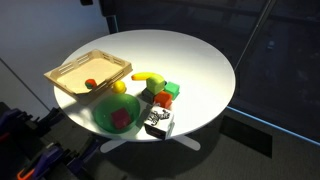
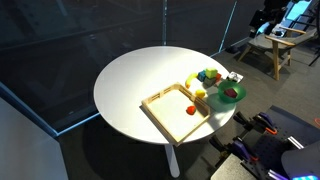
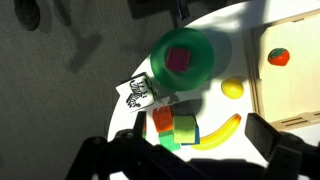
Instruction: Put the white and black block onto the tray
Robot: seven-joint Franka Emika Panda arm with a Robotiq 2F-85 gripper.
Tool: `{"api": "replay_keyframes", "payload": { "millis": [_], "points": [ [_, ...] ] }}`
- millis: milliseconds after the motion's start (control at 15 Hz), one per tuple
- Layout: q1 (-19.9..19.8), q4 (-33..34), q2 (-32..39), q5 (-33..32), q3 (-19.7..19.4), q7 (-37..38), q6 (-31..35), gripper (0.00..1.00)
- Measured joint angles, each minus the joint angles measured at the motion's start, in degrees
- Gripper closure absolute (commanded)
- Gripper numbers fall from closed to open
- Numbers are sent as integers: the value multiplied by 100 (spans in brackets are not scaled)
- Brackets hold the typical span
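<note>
The white and black block (image 3: 140,92) sits on the round white table near its edge, beside the green bowl (image 3: 185,58). It shows in both exterior views (image 1: 158,123) (image 2: 233,78). The light wooden tray (image 3: 295,95) lies at the right of the wrist view, and in both exterior views (image 1: 70,72) (image 2: 160,105). It holds a small red fruit (image 3: 279,57). My gripper (image 3: 197,140) is open and empty, high above the coloured cubes and the banana. The block is to the upper left of the fingers. The gripper is in sight at the upper right of the second exterior view.
An orange cube (image 3: 160,122) and green cubes (image 3: 184,130) stand beside the block. A banana (image 3: 220,130) and a lemon (image 3: 232,88) lie between the cubes and the tray. The bowl holds a dark red cube (image 3: 180,58). The table edge runs close behind the block.
</note>
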Motion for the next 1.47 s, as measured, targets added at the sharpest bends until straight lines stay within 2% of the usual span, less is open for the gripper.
{"api": "replay_keyframes", "payload": {
  "millis": [400,733,1000,1467],
  "points": [
    [-155,139,749,224,-173,-240,111,0],
    [-358,242,1176,224,-215,-235,708,0],
    [-482,338,1376,225,-242,-205,1110,0],
    [-493,324,1407,225,-221,-206,1120,0]
  ]
}}
